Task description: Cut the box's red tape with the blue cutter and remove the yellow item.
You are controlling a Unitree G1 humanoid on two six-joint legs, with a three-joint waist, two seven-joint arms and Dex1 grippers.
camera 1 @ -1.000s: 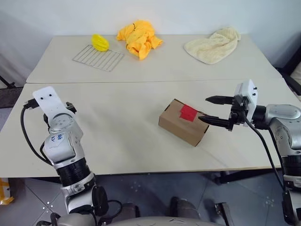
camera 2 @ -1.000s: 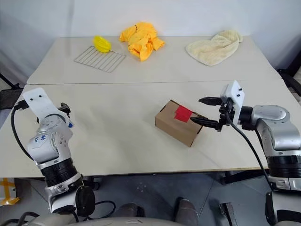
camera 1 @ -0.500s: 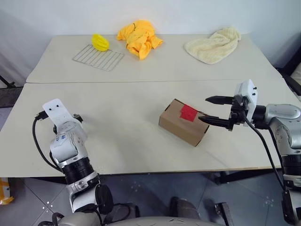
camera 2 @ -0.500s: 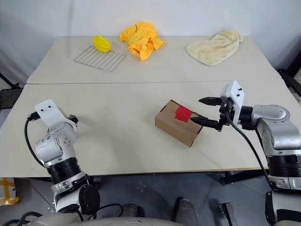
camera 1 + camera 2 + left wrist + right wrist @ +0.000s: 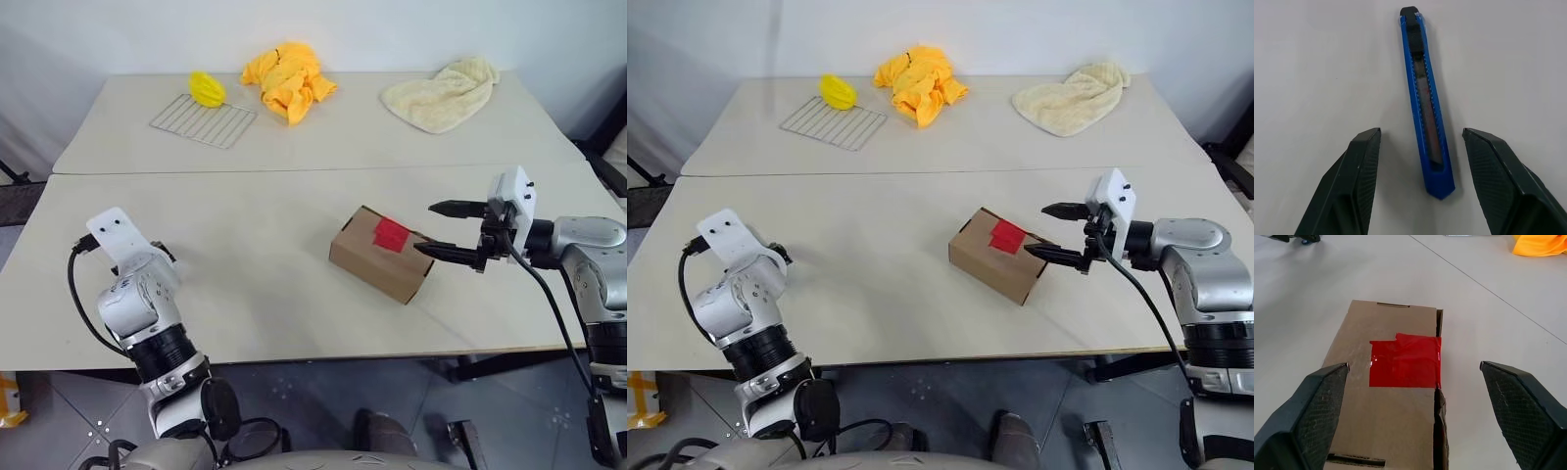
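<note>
Near the surface's (image 5: pixel 294 323) front-left edge, your left pincer (image 5: pixel 1420 166) straddled the slim blue plastic cutter (image 5: pixel 1425 105), fingers apart, ungrasped. Your right pincer (image 5: pixel 446 228) gaped at the brown cardboard box (image 5: pixel 377 264) mid-surface, its red tape patch (image 5: pixel 1404 361) uncut.

Left gripper (image 5: pixel 1420 186) now lower, down at the table, fingers astride the blue cutter (image 5: pixel 1424 98).

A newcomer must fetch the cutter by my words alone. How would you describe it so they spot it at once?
On the pale table, look near the front left, between the left gripper's open black fingers. The blue cutter lies flat there: a slim blue stick with a dark tip, nothing else beside it.
</note>
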